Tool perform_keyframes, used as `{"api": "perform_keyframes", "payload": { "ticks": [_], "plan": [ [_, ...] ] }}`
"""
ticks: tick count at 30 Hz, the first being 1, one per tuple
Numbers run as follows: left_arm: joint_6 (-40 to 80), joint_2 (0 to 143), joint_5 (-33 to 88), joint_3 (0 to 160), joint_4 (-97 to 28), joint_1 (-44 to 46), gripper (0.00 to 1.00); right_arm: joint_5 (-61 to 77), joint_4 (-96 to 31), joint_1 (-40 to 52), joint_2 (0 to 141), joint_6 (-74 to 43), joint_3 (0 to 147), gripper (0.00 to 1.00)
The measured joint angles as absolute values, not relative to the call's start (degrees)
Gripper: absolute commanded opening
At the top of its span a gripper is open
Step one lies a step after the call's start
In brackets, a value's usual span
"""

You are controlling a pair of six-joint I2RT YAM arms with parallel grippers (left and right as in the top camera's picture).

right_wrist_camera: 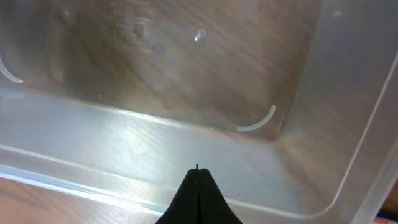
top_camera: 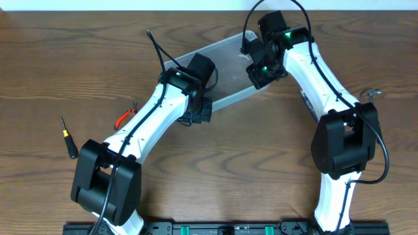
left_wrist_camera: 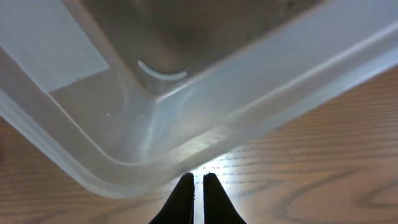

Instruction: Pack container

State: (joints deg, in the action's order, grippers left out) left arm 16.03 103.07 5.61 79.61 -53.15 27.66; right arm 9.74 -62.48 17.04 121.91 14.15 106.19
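Packing looks barely begun: the container (top_camera: 228, 65) at 12 o'clock appears empty, pliers (top_camera: 124, 116) and screwdriver (top_camera: 67, 138) lie outside at 9 o'clock, and the left gripper (left_wrist_camera: 194, 178) and right gripper (right_wrist_camera: 197, 170) are pinched together, holding nothing.

Lab workbench: wood table (top_camera: 52, 39), pliers (top_camera: 125, 115), screwdriver (top_camera: 68, 142)

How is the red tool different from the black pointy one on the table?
The pliers have red handles; the screwdriver is black with a yellow band. The pliers lie right beside the left arm; the screwdriver lies farther out. Both rest on the table, outside the container.
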Motion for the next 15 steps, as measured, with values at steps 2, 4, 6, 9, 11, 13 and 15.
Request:
{"api": "perform_keyframes", "payload": {
  "ticks": [2, 4, 6, 9, 11, 13, 15],
  "plan": [
    [15.79, 103.07, 5.58, 79.61, -52.36, 27.66, 0.06, 9.39, -63.31, 17.04, 121.91, 14.15, 106.19, 0.01],
    [15.59, 103.07, 5.5, 79.61, -51.92, 27.66, 0.06, 9.28, -63.83, 17.02, 121.91, 14.15, 106.19, 0.01],
    [15.35, 103.07, 5.02, 79.61, -51.51, 27.66, 0.06, 9.19, -64.49, 17.02, 121.91, 14.15, 106.19, 0.01],
    [14.76, 103.07, 3.99, 79.61, -50.78, 27.46, 0.06, 9.15, -66.06, 17.02, 121.91, 14.15, 106.19, 0.01],
    [14.57, 103.07, 3.77, 79.61, -50.54, 27.03, 0.06, 9.15, -67.0, 17.02, 121.91, 14.17, 106.19, 0.01],
    [14.5, 103.07, 3.55, 79.61, -50.37, 26.35, 0.06, 9.1, -68.18, 17.02, 121.91, 14.17, 106.19, 0.01],
    [14.33, 103.07, 3.38, 79.61, -50.09, 25.39, 0.06, 9.15, -69.12, 17.02, 121.91, 14.17, 106.19, 0.01]
  ]
}}
